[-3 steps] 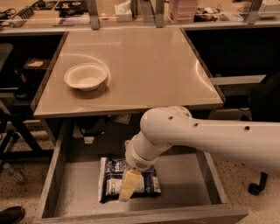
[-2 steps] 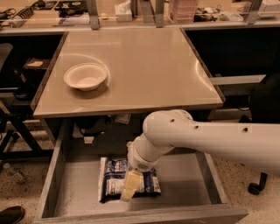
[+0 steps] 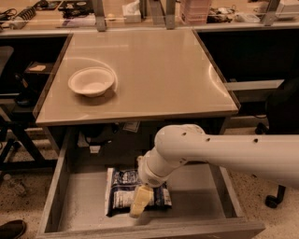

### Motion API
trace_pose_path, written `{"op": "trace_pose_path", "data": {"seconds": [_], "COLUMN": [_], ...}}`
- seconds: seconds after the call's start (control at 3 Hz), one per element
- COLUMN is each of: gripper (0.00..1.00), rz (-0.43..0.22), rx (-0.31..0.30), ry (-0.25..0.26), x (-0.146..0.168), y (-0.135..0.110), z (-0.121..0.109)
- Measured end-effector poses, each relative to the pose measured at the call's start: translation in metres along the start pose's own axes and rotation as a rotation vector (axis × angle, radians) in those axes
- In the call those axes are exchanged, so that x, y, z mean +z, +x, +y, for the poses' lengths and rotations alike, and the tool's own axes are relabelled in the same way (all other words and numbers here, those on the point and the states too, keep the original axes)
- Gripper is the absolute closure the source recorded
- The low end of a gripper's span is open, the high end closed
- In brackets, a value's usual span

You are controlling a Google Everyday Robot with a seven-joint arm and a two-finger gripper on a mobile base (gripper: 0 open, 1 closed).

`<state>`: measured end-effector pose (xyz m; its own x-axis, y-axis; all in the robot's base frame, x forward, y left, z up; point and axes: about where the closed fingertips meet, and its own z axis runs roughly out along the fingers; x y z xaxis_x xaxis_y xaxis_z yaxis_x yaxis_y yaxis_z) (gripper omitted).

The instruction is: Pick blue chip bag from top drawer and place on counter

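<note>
Gripper over crinkly blue chip bag, white print, top drawer.

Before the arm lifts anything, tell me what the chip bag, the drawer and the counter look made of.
The blue chip bag: likely foil or plastic film; creased, with glints. The top drawer: matte grey, faintly grained walls, perhaps painted wood or laminate. The counter: smooth glossy beige, probably laminate; it reflects light. The gripper is in the drawer over the bag's middle.

A white bowl is sitting upright at left, a cluttered bench with metal posts is running along the back, and a dark wheeled chair is standing at right.
</note>
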<state>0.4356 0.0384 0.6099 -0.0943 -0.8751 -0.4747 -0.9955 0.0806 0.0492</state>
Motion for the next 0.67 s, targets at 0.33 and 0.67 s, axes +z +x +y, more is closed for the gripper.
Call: {"op": "trace_pose_path", "data": {"seconds": [0.33,0.67], "gripper": [0.00,0.19], "rz": [-0.008,-0.008], "rx": [0.024,0.024], "ry": [-0.019,-0.019], "x": [0.0107,0.0107], "y": [0.0070,0.0070], "z": [0.0029,0.0029]}}
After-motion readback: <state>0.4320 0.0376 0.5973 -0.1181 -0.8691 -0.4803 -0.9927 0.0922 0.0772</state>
